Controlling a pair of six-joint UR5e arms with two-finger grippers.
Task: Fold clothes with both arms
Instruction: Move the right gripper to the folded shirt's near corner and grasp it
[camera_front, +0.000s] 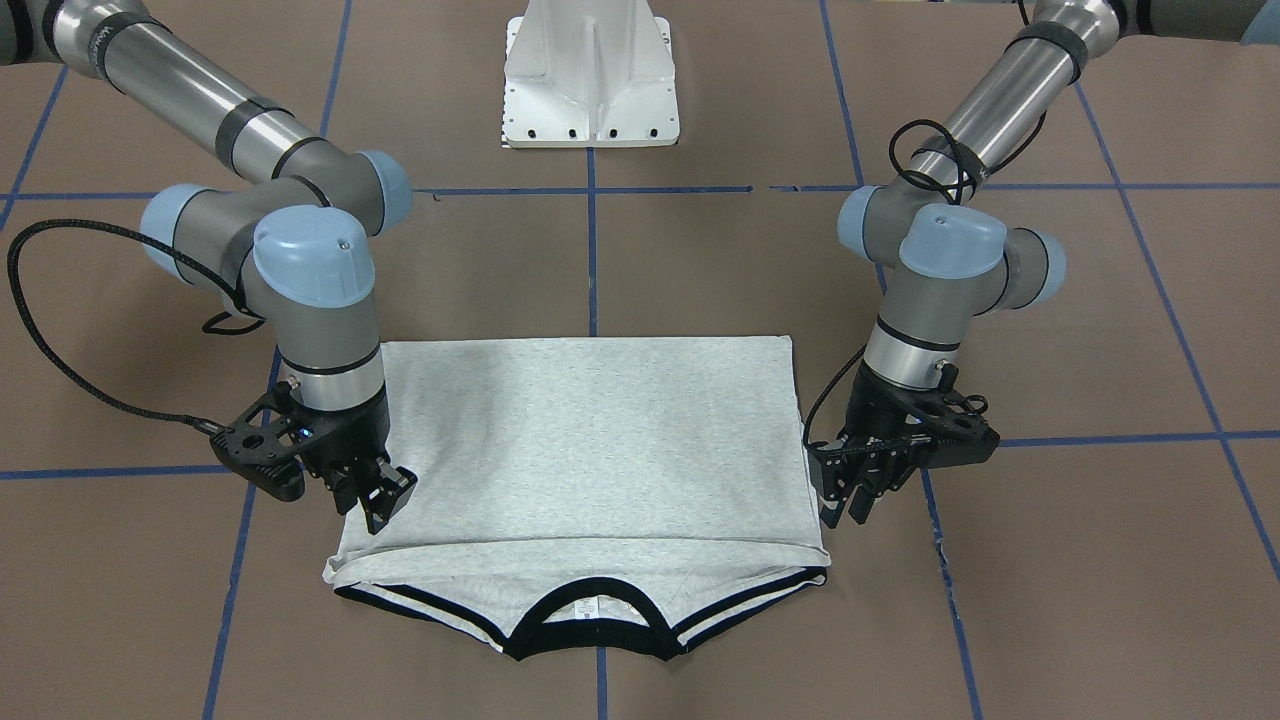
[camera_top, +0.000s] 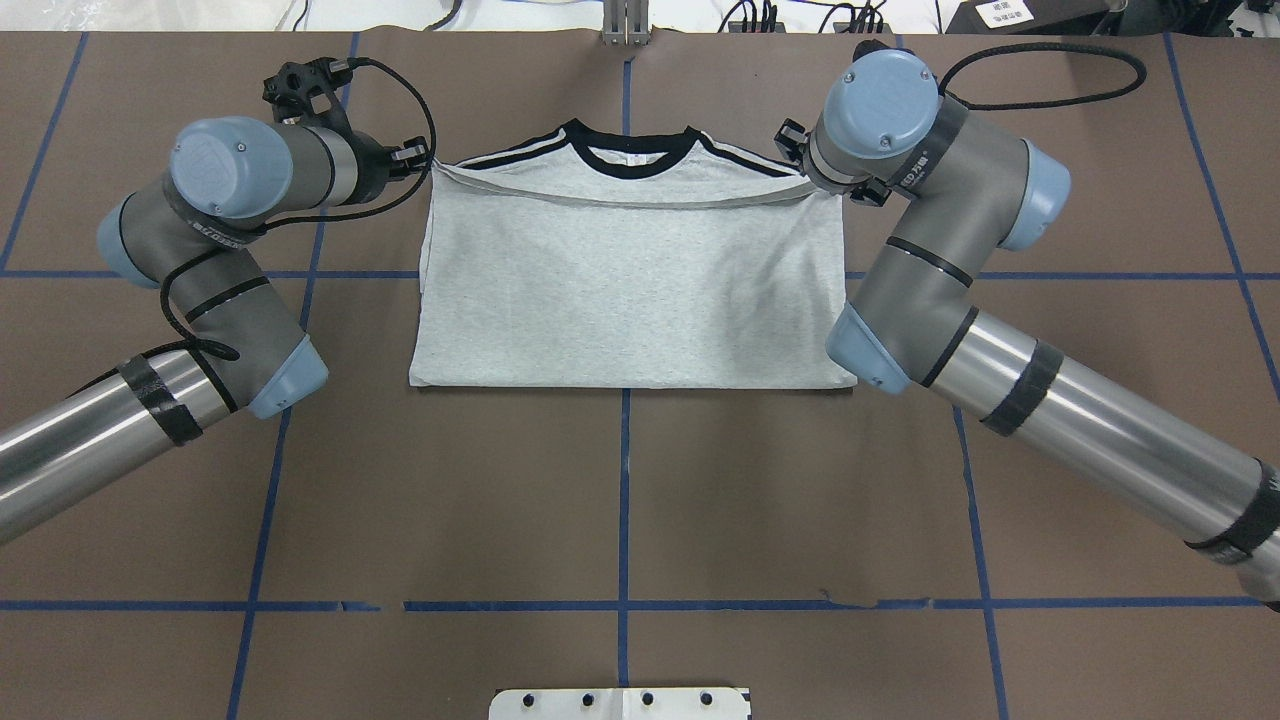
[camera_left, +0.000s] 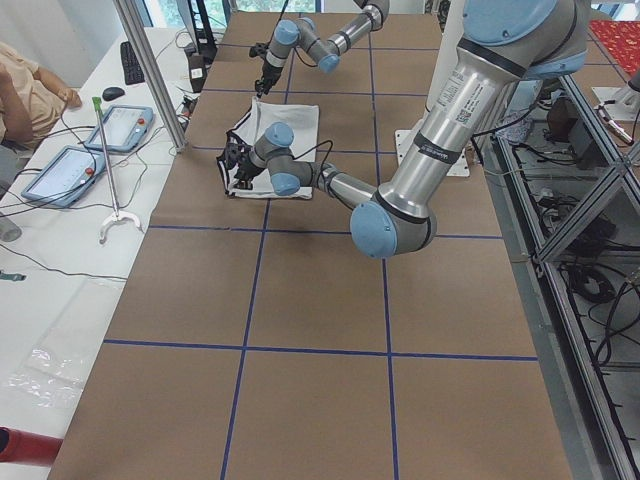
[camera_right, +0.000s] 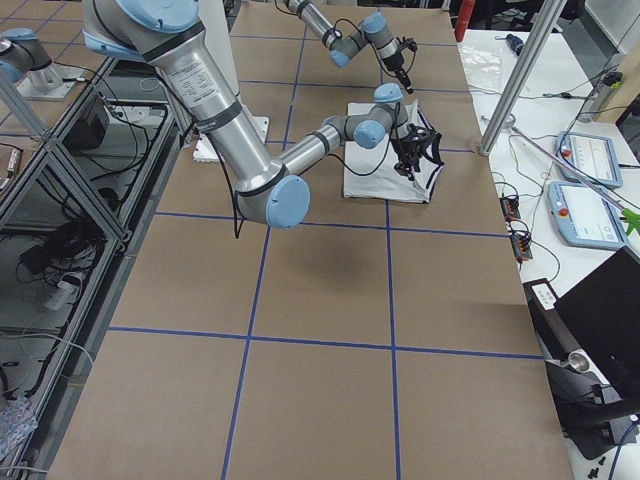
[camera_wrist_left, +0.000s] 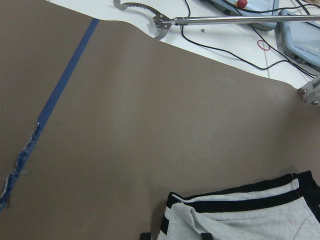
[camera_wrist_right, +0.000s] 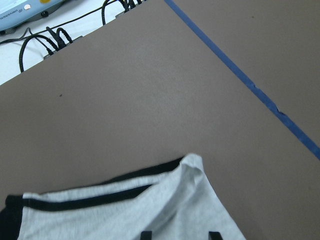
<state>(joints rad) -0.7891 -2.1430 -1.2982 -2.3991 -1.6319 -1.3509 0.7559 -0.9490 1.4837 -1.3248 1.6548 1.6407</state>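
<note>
Jaws apart on left pincer (camera_front: 848, 508) and right pincer (camera_front: 388, 500), at shirt (camera_front: 590, 440) fold corners. Risk: jaw snags fabric when lifting, fold skews.

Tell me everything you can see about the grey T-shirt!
The T-shirt is heather-grey knit with a black neck band and black-and-white shoulder stripes. It lies on the brown table, folded in half, hem just short of the collar. No print shows. The left gripper and right gripper hang open beside its corners.
</note>
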